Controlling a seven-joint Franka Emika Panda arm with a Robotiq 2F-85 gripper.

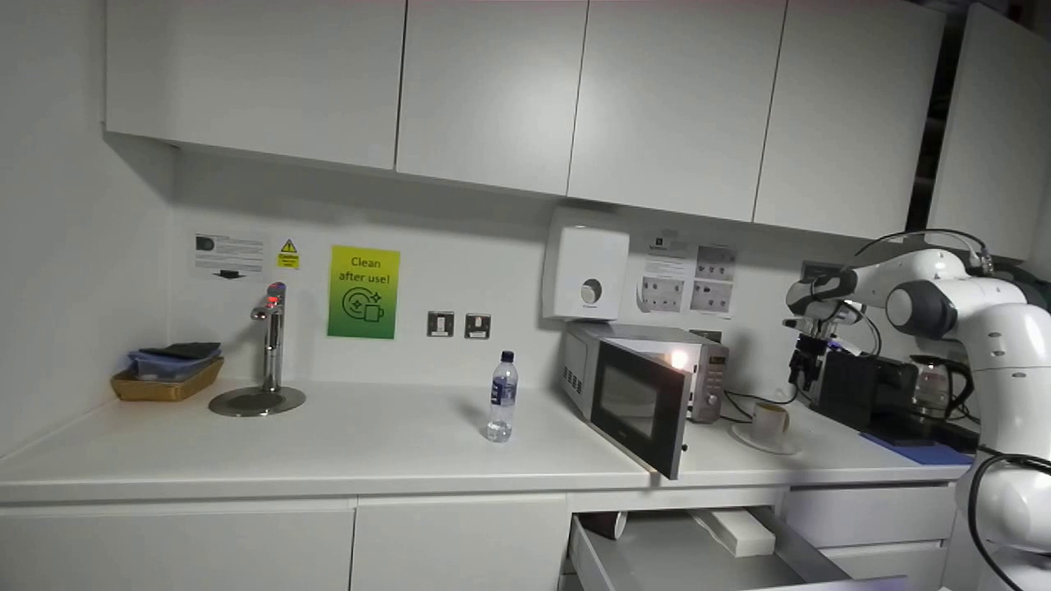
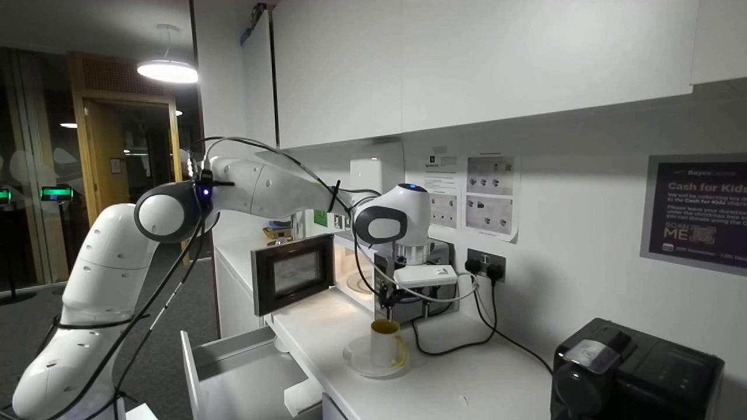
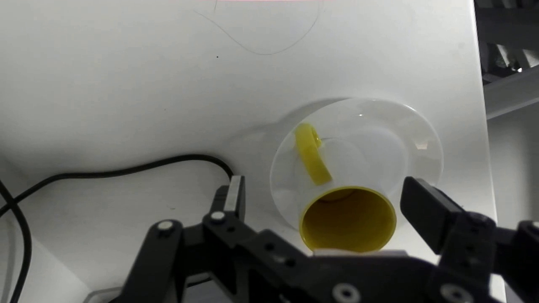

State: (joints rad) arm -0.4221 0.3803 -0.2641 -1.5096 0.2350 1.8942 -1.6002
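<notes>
The claw (image 2: pixel 408 312) is spread wide, with nothing gripped; the yellow-lined mug (image 2: pixel 383 349) is seated below it on a saucer (image 2: pixel 356 354), not yet grasped; to one side of the claw, the microwave door (image 2: pixel 295 273) is already swung open.

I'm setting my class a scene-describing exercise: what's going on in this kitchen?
A robot arm has its open gripper near a mug, higher than the rim and holding nothing. The mug stands upright on a plate on the counter. The microwave door is open, and a drawer below the counter is pulled out.
</notes>
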